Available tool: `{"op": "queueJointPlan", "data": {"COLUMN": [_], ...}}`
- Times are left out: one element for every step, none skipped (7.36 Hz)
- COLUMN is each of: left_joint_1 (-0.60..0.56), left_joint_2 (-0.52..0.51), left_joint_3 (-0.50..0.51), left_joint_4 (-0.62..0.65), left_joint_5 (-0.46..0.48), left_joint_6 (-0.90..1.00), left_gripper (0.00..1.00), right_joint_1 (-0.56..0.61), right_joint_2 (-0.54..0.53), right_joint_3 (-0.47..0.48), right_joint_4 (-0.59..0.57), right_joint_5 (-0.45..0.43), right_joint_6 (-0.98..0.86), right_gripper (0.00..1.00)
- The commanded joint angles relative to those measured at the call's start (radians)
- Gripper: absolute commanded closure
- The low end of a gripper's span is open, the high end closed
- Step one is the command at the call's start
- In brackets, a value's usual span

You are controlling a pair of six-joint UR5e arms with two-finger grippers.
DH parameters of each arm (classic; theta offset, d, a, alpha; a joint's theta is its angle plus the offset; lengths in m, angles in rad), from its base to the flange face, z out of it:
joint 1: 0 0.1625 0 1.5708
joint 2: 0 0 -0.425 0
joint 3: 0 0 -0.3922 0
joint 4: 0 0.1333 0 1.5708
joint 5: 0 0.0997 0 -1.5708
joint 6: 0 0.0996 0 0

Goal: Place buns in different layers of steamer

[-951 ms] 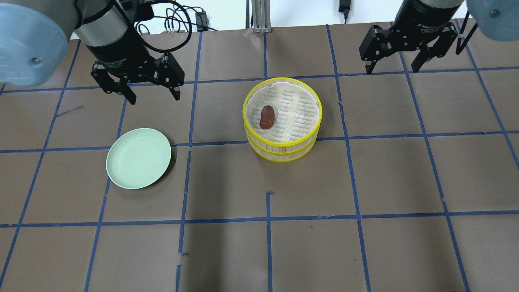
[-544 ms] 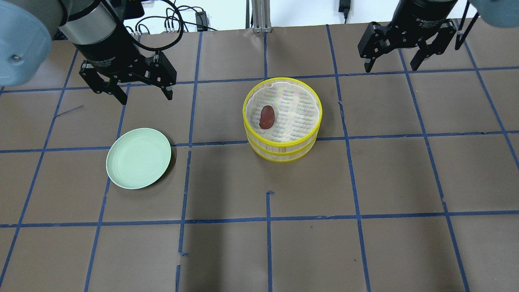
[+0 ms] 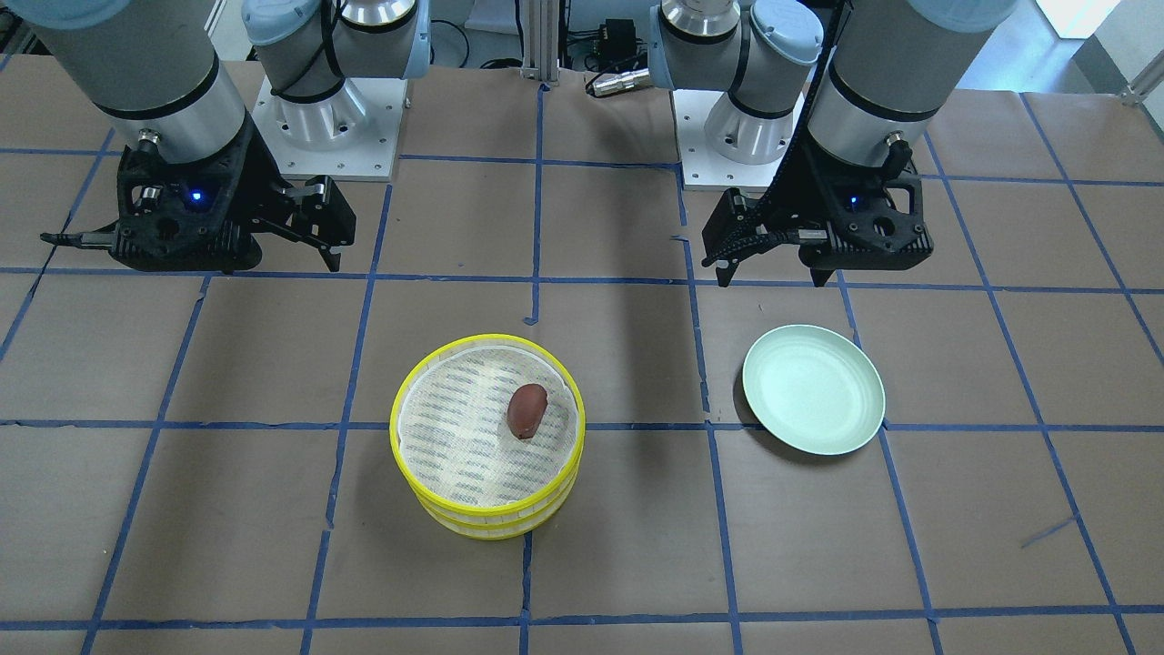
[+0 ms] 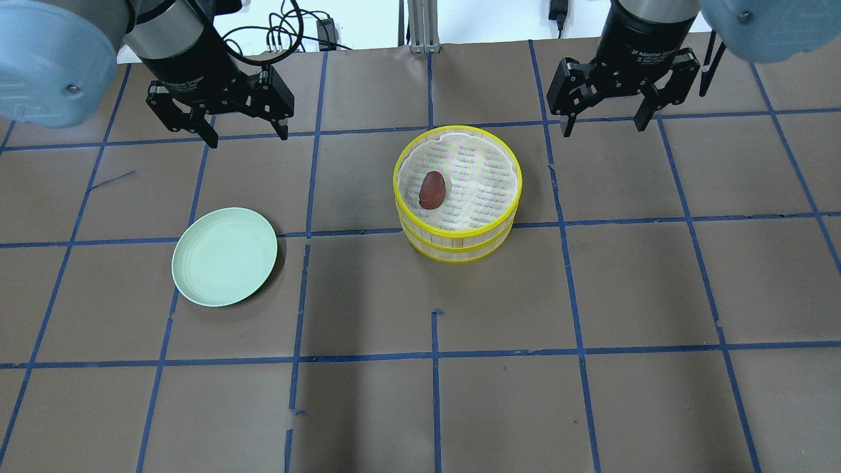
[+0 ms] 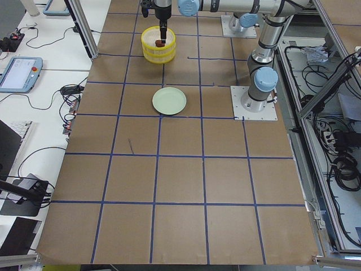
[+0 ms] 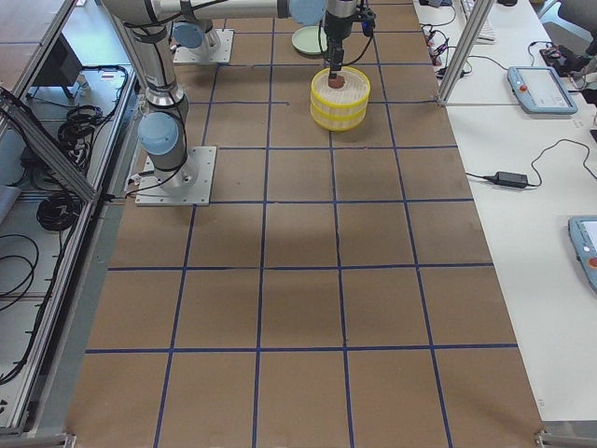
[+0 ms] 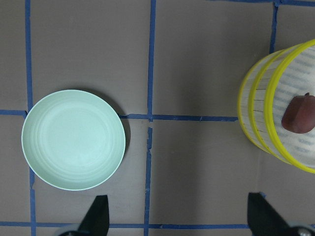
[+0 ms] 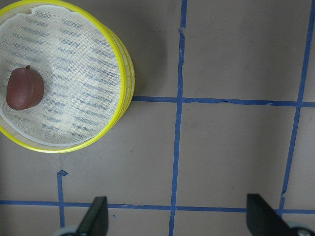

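Note:
The two yellow-rimmed steamer layers (image 4: 460,251) stand stacked at the table's middle. The reddish-brown bun (image 4: 432,190) lies on the top layer's striped liner, left of centre. The white bun is not in view. My left gripper (image 4: 248,135) is open and empty, beyond the green plate and left of the steamer. My right gripper (image 4: 603,128) is open and empty, up and right of the steamer. The left wrist view shows the steamer's wall (image 7: 256,123) and the bun (image 7: 299,113) at its right edge. The right wrist view shows the top layer's rim (image 8: 118,64) and the bun (image 8: 24,88).
An empty pale green plate (image 4: 224,255) lies left of the steamer; it also shows in the left wrist view (image 7: 73,138) and the front view (image 3: 812,389). The brown table cover carries a blue tape grid. Both robot bases stand at the table's edge behind the grippers.
My right gripper has moved left, toward the steamer's side of the table. My left gripper has shifted slightly toward the view's top. Both stayed open. The bun, steamer and plate have not moved.

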Motion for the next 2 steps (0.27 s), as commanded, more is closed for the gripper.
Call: {"op": "queueJointPlan", "data": {"left_joint_1": [-0.017,-0.022], "left_joint_2": [-0.005,-0.005], "left_joint_3": [-0.003,-0.006], "left_joint_4": [0.010,0.014], "left_joint_5": [0.003,0.003], "left_joint_6": [-0.002,-0.004], "left_gripper": [0.00,0.00], "right_joint_1": [-0.011,-0.010], "right_joint_2": [-0.012,-0.013], "right_joint_3": [0.009,0.013], "right_joint_4": [-0.003,-0.006], "right_joint_5": [-0.001,-0.001], "right_joint_6": [0.000,0.001], "right_gripper": [0.00,0.00]}}
